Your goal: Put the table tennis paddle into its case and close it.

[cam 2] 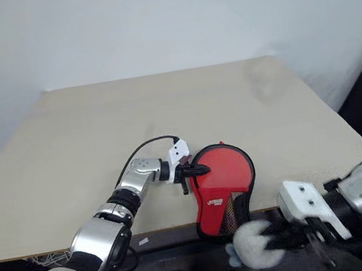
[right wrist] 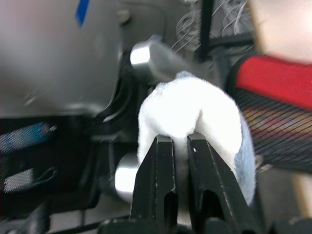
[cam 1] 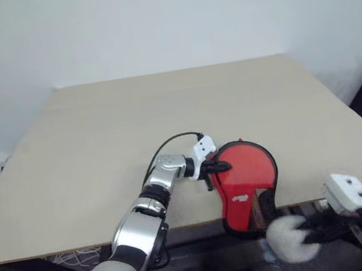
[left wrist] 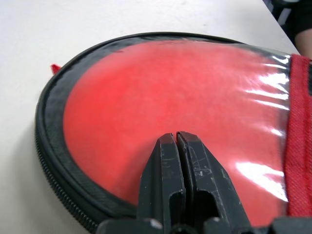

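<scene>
Left claw [cam 1: 218,167] pinched shut, tips on case [cam 1: 247,187] at table [cam 1: 164,111] front edge; right claw [right wrist: 181,139] out past edge, clamping white cloth wad [right wrist: 195,114]

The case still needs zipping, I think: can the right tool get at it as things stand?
Probably not yet: the right tool holds a white fluffy lump out past the table edge, beside the case.

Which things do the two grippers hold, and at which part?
Right gripper: fluffy white cloth lump, pinched at its lower edge. Left gripper: jaws shut, holding nothing, over the red zip case.
</scene>
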